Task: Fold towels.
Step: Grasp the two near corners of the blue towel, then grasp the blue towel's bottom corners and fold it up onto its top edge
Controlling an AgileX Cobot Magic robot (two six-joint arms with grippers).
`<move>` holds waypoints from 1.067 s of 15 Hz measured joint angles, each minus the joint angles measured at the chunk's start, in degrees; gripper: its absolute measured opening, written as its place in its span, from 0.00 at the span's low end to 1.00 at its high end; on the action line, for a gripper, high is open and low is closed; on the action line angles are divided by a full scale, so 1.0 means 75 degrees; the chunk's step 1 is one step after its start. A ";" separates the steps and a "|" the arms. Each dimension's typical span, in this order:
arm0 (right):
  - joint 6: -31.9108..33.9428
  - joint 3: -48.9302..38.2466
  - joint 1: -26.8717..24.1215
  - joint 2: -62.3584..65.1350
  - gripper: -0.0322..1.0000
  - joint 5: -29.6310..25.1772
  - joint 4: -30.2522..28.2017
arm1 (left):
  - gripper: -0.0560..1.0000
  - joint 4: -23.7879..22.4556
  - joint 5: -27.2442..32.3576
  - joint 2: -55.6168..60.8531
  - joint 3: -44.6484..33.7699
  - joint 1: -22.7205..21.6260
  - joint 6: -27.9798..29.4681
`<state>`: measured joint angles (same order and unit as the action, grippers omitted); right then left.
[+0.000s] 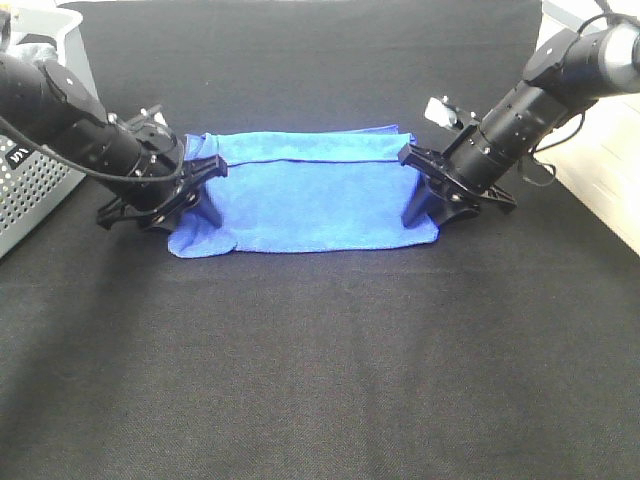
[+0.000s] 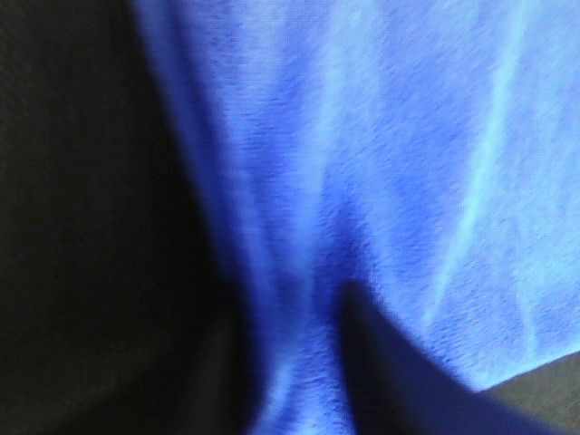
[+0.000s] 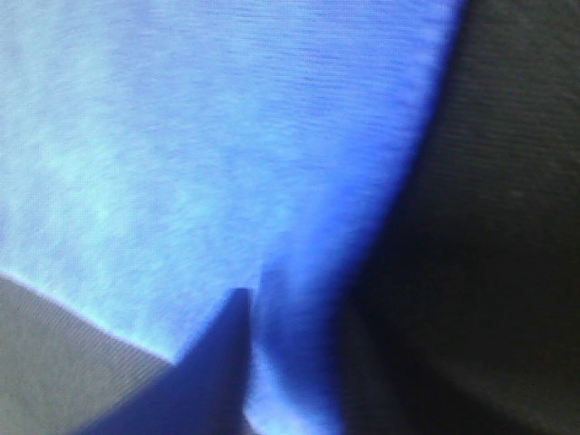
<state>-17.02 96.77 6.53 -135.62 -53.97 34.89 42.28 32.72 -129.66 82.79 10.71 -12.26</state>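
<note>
Item: blue towel [image 1: 305,205], one, lying flat on a black table cover [image 1: 320,380]. It is spread wide across the view, with its far edge folded over into a narrow band along the top. The near left corner is rounded and slightly rumpled.

Item: left gripper [image 1: 213,190], black, low at the towel's left end and touching the cloth.

Item: right gripper [image 1: 412,188], black, low at the towel's right end and touching the cloth. At either end, whether the jaws pinch the fabric cannot be made out.

Item: grey perforated basket [image 1: 25,195], at the left edge, well apart from the towel.
</note>
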 joint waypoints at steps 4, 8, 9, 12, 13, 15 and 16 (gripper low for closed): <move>0.0336 -0.0023 -0.0031 0.0053 0.03 -0.0153 -0.0107 | 0.08 -0.0359 0.0642 0.0084 -0.0031 -0.0008 0.0031; 0.0382 -0.1352 -0.0031 0.1314 0.03 -0.0176 -0.0214 | 0.08 -0.1574 0.1765 0.0901 -0.0168 -0.0038 0.0260; 0.0367 -0.1849 -0.0031 0.1581 0.03 -0.0084 -0.0214 | 0.08 -0.1627 0.1895 0.1108 -0.0474 -0.0038 0.0260; 0.0313 -0.3491 0.0008 0.2475 0.03 0.0344 -0.0199 | 0.08 -0.1627 0.1826 0.1887 -0.1864 -0.0031 0.0260; 0.0267 -0.3950 0.0008 0.2758 0.03 0.0489 -0.0191 | 0.08 -0.1620 0.1711 0.2139 -0.2384 -0.0031 0.0267; 0.0130 -0.4645 0.0008 0.3109 0.03 0.0718 -0.0138 | 0.08 -0.1589 0.1482 0.2613 -0.3102 -0.0031 0.0275; 0.0069 -0.4866 0.0008 0.3178 0.03 0.0779 -0.0122 | 0.08 -0.1581 0.1390 0.2773 -0.3361 -0.0031 0.0275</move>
<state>-16.50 60.28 6.59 -111.78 -48.13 33.98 30.42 43.14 -108.86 57.58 10.49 -10.20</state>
